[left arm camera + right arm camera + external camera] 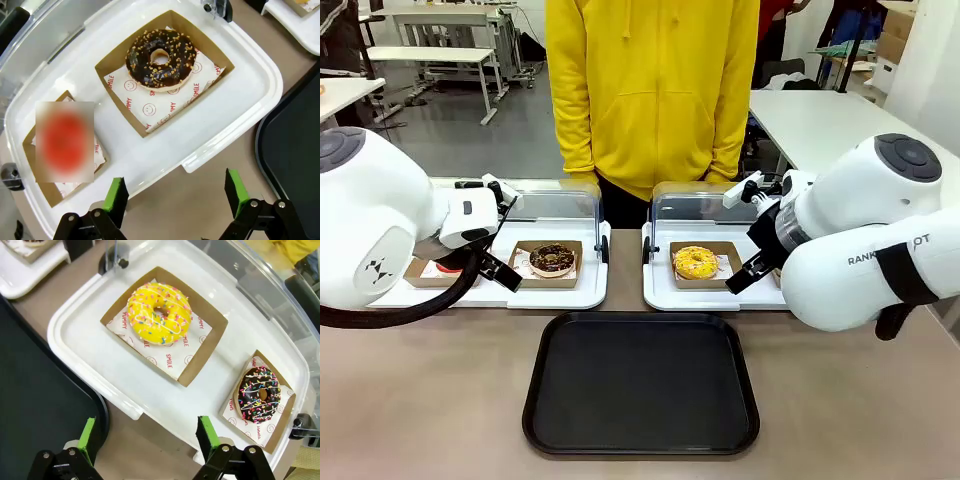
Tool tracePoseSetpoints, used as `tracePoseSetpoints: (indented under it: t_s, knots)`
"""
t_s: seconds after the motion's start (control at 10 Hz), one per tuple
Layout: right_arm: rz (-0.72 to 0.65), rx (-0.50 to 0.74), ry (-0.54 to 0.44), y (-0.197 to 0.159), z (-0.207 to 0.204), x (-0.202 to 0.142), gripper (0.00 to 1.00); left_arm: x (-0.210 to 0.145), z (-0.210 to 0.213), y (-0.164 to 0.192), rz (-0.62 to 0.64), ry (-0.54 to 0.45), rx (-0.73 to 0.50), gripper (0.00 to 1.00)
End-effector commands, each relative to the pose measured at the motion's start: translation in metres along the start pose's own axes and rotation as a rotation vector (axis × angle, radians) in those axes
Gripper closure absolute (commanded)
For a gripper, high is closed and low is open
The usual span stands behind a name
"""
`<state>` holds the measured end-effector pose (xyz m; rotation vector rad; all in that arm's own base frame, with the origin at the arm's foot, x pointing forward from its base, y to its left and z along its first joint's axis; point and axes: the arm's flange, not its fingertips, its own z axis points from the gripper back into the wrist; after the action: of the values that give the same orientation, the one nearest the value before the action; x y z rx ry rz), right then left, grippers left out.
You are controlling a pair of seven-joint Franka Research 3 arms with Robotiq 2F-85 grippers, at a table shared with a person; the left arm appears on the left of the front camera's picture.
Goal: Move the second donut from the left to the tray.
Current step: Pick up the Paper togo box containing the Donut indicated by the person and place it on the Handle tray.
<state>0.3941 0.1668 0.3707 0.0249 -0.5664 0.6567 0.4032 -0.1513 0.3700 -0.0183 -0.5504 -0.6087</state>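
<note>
My left fingers stand spread wide with nothing between them, hovering over the near rim of the left white display tray. The second donut from the left, chocolate-glazed with pale crumbs, sits in its brown cardboard holder on that display tray, ahead of the fingers and apart from them. A red donut lies in its own holder farther to the left on the same tray. The black tray lies on the counter in front of both display trays. My right fingers are also wide apart and hold nothing, above the edge of the right display tray, where I see a yellow donut and a dark sprinkled one. A person in a yellow hoodie stands across the counter.
</note>
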Motion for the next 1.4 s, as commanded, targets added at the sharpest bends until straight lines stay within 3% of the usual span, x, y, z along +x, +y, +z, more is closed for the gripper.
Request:
tracePoseSetpoints:
  t_s: [0.0,0.8,1.1,1.3]
  knots:
    - [0.000,0.000,0.000,0.000,0.000,0.000,0.00,0.000,0.000,0.000,0.000,0.000,0.000,0.00]
    - [0.001,0.000,0.000,0.000,0.000,0.000,0.00,0.000,0.000,0.000,0.000,0.000,0.001,0.00]
    - [-0.061,0.038,-0.082,-0.076,0.061,0.042,0.00,0.050,0.053,0.042,0.030,-0.064,-0.197,0.00]
    - [-0.067,0.155,-0.155,-0.145,0.107,0.017,0.00,0.057,0.094,0.088,-0.037,-0.052,-0.348,0.00]
